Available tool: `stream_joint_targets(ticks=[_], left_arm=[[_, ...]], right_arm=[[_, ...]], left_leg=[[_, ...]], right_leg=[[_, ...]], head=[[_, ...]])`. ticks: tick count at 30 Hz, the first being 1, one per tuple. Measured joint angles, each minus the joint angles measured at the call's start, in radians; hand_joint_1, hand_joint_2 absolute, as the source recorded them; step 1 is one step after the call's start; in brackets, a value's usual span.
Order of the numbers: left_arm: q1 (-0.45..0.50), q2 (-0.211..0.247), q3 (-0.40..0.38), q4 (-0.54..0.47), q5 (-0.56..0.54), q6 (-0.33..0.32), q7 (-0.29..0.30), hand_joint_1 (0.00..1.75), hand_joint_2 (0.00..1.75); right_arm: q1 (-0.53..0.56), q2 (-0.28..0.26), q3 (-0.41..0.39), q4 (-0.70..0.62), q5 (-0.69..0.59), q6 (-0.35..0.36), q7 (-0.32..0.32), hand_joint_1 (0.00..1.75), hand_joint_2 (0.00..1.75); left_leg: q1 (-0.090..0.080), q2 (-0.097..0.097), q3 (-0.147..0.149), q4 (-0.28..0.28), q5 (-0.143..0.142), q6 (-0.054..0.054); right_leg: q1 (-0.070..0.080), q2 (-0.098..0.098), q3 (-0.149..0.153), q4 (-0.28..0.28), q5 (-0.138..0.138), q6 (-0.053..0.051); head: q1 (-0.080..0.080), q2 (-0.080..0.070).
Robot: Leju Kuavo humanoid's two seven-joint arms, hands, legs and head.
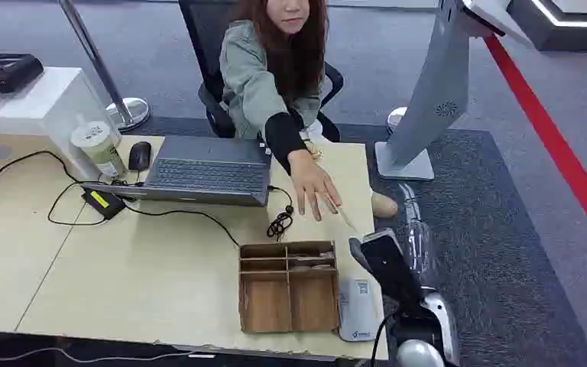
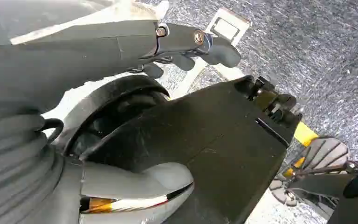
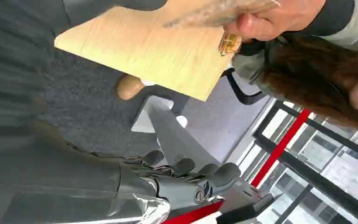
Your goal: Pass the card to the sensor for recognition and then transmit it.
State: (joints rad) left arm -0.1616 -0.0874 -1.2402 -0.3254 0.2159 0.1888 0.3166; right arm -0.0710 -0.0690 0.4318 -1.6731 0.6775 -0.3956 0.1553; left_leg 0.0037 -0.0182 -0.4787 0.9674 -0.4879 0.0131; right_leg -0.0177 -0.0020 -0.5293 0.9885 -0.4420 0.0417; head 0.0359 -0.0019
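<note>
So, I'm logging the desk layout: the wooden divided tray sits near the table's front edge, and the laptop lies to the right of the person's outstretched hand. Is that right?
Not quite. The wooden divided tray does sit near the table's front edge, but the laptop lies to the left of the person's outstretched hand, as the head view shows.

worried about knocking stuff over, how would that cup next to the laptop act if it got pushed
The cup is tall and narrow, so it would probably tip rather than slide. It has a lid, which may limit spilling. It stands by the mouse, so it could bump that.
</note>
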Motion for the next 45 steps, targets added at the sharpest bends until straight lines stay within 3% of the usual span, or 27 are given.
stream_joint_targets(ticks=[9, 10, 11, 12, 13, 17, 36, 40, 45], left_arm=[[0.000, 0.003, -0.004, -0.002, -0.016, -0.002, 0.000, 0.00, 1.75], [0.001, 0.004, -0.005, -0.002, -0.017, -0.002, 0.000, 0.00, 1.75], [0.001, 0.005, -0.007, -0.002, -0.018, -0.002, -0.001, 0.00, 1.75], [0.000, 0.005, -0.010, -0.002, -0.020, -0.002, -0.001, 0.00, 1.75], [-0.001, 0.005, -0.011, -0.002, -0.022, -0.003, -0.001, 0.00, 1.75], [-0.003, 0.005, -0.014, -0.003, -0.032, -0.006, -0.001, 0.00, 1.75], [-0.007, 0.006, -0.017, -0.003, -0.038, -0.021, -0.003, 0.00, 1.75], [-0.007, 0.006, -0.017, -0.003, -0.038, -0.021, -0.003, 0.00, 1.75], [-0.007, 0.006, -0.013, -0.003, -0.029, -0.021, 0.001, 0.00, 1.75]], right_arm=[[-0.035, 0.013, -0.002, 0.043, -0.003, 0.002, 0.014, 0.00, 1.75], [-0.038, 0.014, -0.002, 0.050, -0.004, 0.002, 0.014, 0.07, 1.75], [-0.042, 0.016, -0.002, 0.058, -0.006, 0.001, 0.015, 0.38, 1.75], [-0.045, 0.018, -0.004, 0.065, -0.007, 0.000, 0.015, 0.94, 1.75], [-0.047, 0.019, -0.005, 0.069, -0.008, 0.000, 0.015, 1.34, 1.75], [-0.059, 0.024, -0.007, 0.079, -0.017, -0.003, 0.015, 1.73, 1.75], [-0.112, 0.029, 0.005, 0.108, -0.024, -0.003, 0.038, 1.75, 1.75], [-0.107, 0.029, 0.006, 0.107, -0.065, -0.018, 0.008, 1.75, 1.75], [-0.059, 0.031, 0.007, 0.092, -0.162, -0.046, -0.089, 1.75, 1.75]], left_leg=[[0.000, 0.000, 0.000, 0.000, 0.000, 0.000], [0.000, 0.000, 0.000, 0.000, 0.000, 0.000], [0.000, 0.000, 0.000, 0.000, 0.000, 0.000], [0.000, 0.000, 0.000, 0.000, 0.000, 0.000], [0.000, 0.000, 0.000, 0.000, 0.000, 0.000], [0.000, 0.000, 0.000, 0.000, 0.000, 0.000], [0.000, -0.001, 0.000, 0.000, 0.000, 0.000], [0.000, 0.000, 0.000, 0.000, 0.000, 0.000], [0.000, -0.001, 0.000, 0.000, 0.000, 0.000]], right_leg=[[0.000, 0.000, 0.000, 0.000, 0.000, 0.000], [0.000, 0.000, 0.000, 0.000, 0.000, 0.000], [0.000, 0.000, 0.000, 0.000, 0.000, 0.000], [0.000, 0.000, 0.000, 0.000, 0.000, 0.000], [0.000, 0.000, 0.000, 0.000, 0.000, 0.000], [0.000, 0.000, 0.000, 0.000, 0.000, 0.000], [0.000, 0.000, 0.000, 0.000, 0.000, 0.000], [0.000, 0.000, 0.000, 0.000, 0.000, 0.000], [0.000, 0.000, 0.000, 0.000, 0.000, 0.000]], head=[[0.000, 0.000], [0.000, 0.000], [0.000, 0.000], [0.000, 0.000], [0.000, 0.000], [0.000, 0.000], [0.000, 0.000], [0.000, 0.000], [0.000, 0.000]])
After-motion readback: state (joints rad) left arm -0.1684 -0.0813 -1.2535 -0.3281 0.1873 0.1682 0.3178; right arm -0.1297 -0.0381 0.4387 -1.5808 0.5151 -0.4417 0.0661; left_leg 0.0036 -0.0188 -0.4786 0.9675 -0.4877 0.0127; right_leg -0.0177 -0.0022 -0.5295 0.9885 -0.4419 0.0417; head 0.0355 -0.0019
